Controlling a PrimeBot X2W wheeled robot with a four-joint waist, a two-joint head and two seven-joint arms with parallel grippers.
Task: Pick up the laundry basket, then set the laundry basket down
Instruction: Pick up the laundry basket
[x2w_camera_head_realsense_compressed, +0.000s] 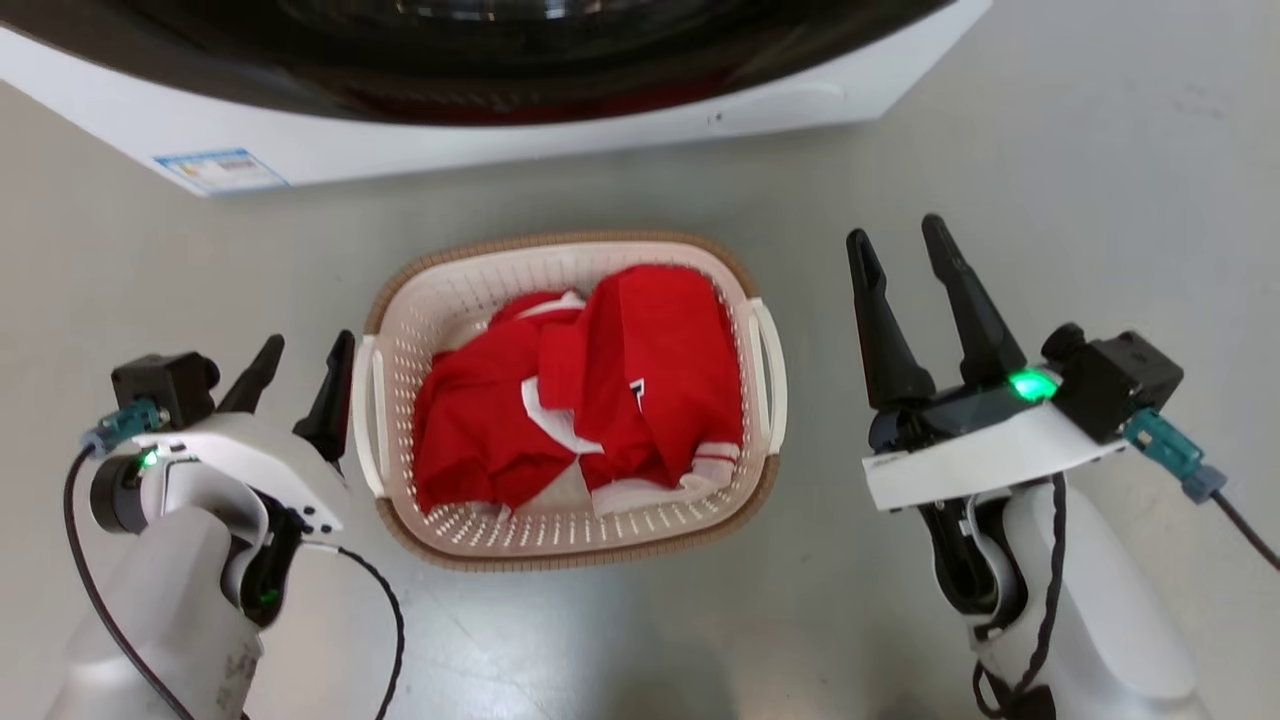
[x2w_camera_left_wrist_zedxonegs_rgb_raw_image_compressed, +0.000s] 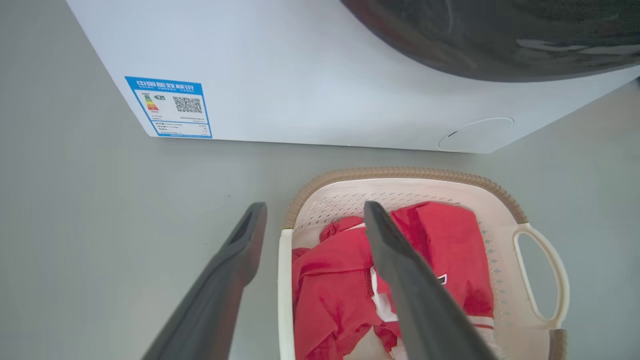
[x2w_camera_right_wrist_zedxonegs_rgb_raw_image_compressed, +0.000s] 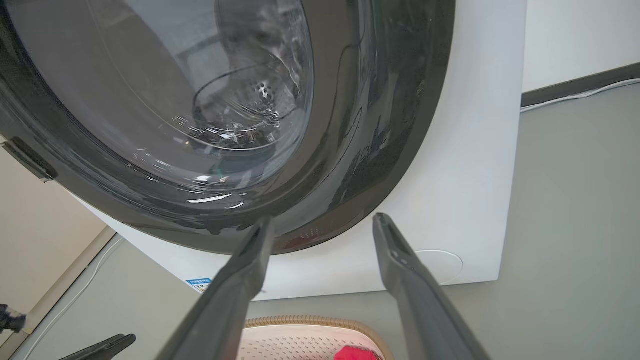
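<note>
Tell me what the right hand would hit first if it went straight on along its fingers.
Most likely the washer: the right hand aims at the lower rim of its dark door. The basket sits below that line. Depth is hard to judge.

laundry basket (x2w_camera_head_realsense_compressed: 470, 290): matt perforated plastic, woven-look rim; red garment (x2w_camera_head_realsense_compressed: 640, 380): soft cloth; washing machine door (x2w_camera_right_wrist_zedxonegs_rgb_raw_image_compressed: 200, 100): glossy glass; floor (x2w_camera_head_realsense_compressed: 1050, 150): smooth.
</note>
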